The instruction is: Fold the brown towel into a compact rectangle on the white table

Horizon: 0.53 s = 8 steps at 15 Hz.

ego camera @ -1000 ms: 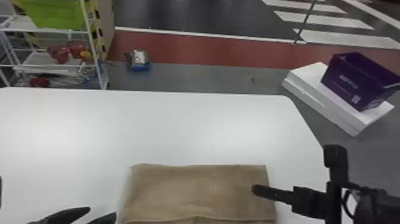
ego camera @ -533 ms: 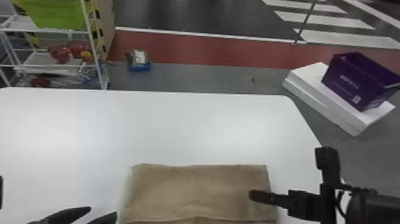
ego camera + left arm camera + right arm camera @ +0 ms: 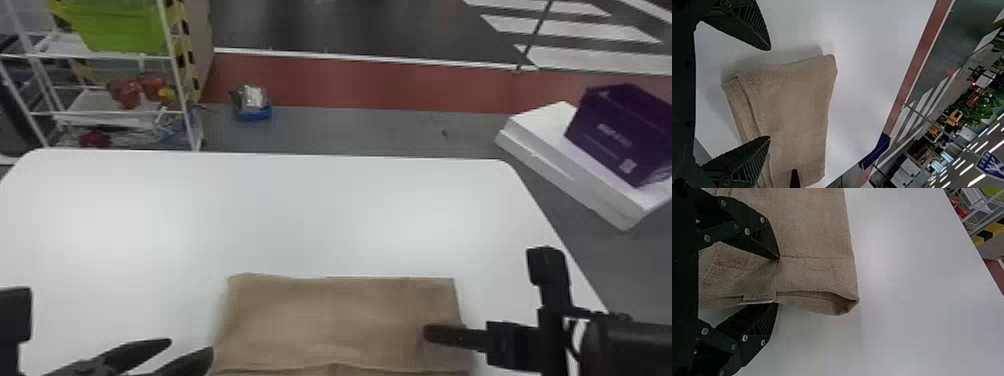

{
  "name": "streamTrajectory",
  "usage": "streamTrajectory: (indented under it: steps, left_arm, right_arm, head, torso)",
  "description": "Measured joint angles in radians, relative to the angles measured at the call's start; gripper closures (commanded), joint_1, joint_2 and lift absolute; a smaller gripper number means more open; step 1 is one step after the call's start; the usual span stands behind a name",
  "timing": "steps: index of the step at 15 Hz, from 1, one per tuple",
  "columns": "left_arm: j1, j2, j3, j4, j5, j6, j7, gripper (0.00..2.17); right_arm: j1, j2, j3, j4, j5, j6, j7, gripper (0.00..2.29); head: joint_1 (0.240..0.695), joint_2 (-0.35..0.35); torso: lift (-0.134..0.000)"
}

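In the head view the brown towel (image 3: pixel 340 320) lies folded on the white table (image 3: pixel 280 215) at the near edge. My left gripper (image 3: pixel 191 345) is open just off the towel's left end. At the right end, my right gripper (image 3: pixel 434 334) has a finger over the cloth. Layered edges of the towel (image 3: pixel 793 105) show in the left wrist view, where the left gripper (image 3: pixel 770 93) holds nothing. In the right wrist view the right gripper (image 3: pixel 777 281) stands open, the towel's (image 3: pixel 817 235) end fold and pale tag between its parted fingers.
Beyond the table's far left corner stands a white rack (image 3: pixel 110 56) with a green bin (image 3: pixel 120 25). A purple box (image 3: pixel 620 135) rests on white slabs (image 3: pixel 575 175) off the right side. A small blue item (image 3: pixel 252 112) is on the floor.
The right gripper has shifted slightly toward the near edge, and its arm a little to the left. The left gripper and the towel look unmoved.
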Motion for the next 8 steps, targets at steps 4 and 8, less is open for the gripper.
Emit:
streamTrajectory:
  steps: [4, 8]
  left_arm:
    - [-0.001, 0.000, 0.003, 0.000, 0.008, 0.000, -0.001, 0.09]
    - [0.006, -0.001, 0.019, -0.007, 0.042, 0.000, -0.022, 0.09]
  right_arm:
    - [-0.006, -0.013, -0.004, 0.002, -0.016, 0.000, 0.010, 0.83]
    - [-0.001, -0.024, -0.034, -0.002, -0.051, 0.000, 0.025, 1.34]
  head:
    - [0.695, -0.123]
    - [0.695, -0.135]
  torso:
    - [-0.123]
    - [-0.123]
